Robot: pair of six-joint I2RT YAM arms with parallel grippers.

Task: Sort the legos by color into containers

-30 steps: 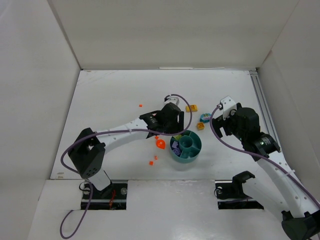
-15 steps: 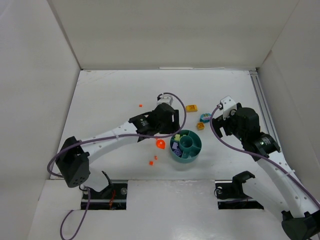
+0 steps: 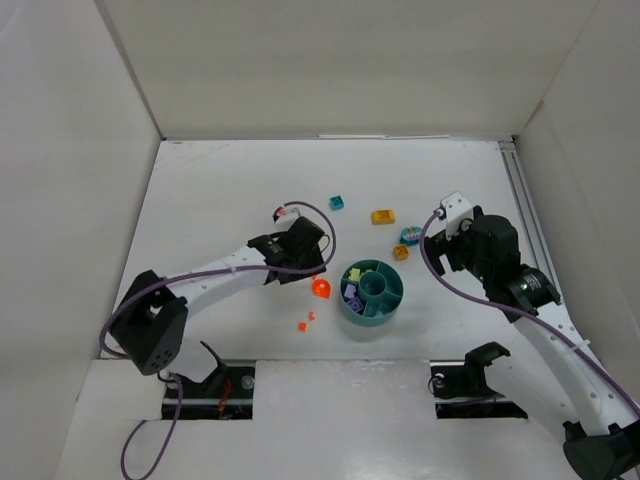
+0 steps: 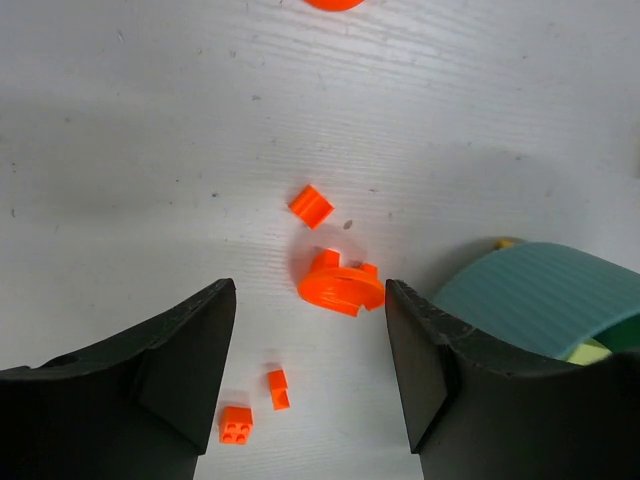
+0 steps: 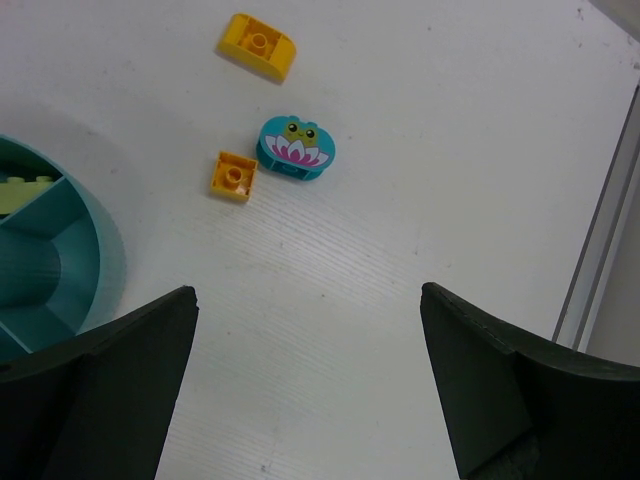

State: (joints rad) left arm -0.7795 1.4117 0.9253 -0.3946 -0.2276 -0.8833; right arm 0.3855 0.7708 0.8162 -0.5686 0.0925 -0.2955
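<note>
The round teal dish (image 3: 385,305) holds purple and lime bits in its left sections. My left gripper (image 3: 306,268) is open and empty, left of the dish. In the left wrist view (image 4: 309,288) a round orange piece (image 4: 340,287) lies on the table just beyond the fingertips, beside the dish wall (image 4: 540,300). Small orange bricks (image 4: 236,424) lie between the fingers. My right gripper (image 3: 442,258) is open and empty to the right of the dish, over bare table in its own view (image 5: 307,300). A teal flower piece (image 5: 296,147) and yellow bricks (image 5: 257,45) lie beyond it.
A teal brick (image 3: 337,203) lies at the back of the table. Another small orange bit (image 4: 311,205) lies past the round piece. White walls enclose the table, and a rail (image 3: 525,215) runs along the right edge.
My left arm has drawn back to the left, away from the dish, uncovering the teal brick behind it. The right arm has not moved.
</note>
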